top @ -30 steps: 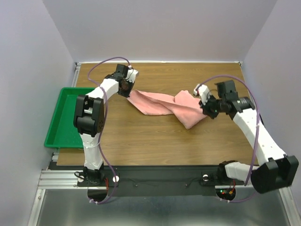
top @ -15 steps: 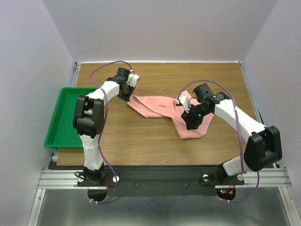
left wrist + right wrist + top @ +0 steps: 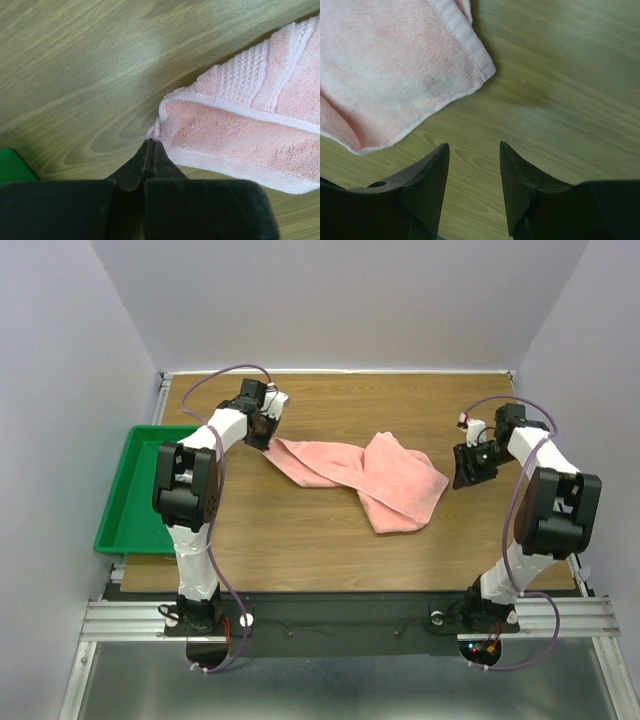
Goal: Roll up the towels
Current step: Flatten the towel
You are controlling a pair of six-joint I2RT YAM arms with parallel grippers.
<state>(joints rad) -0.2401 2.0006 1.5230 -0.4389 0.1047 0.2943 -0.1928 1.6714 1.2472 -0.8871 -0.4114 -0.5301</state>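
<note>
A salmon-pink towel (image 3: 372, 478) lies crumpled across the middle of the wooden table, with its right half folded into a flat flap. My left gripper (image 3: 263, 430) sits at the towel's far-left end. In the left wrist view, that gripper (image 3: 151, 143) is shut, pinching the towel's hemmed corner (image 3: 156, 131) at its tips. My right gripper (image 3: 468, 468) hovers to the right of the towel, apart from it. In the right wrist view, this gripper (image 3: 472, 146) is open over bare wood, with the towel's corner (image 3: 395, 75) ahead and to its left.
A green tray (image 3: 130, 490) stands on the table's left edge, beside the left arm. The table (image 3: 300, 540) is bare wood in front of the towel and along the back. Grey walls close in on both sides.
My right gripper has opened, let go of the towel's right end and swung out to the right. The towel's right half now lies folded flat. The left gripper has barely moved.
</note>
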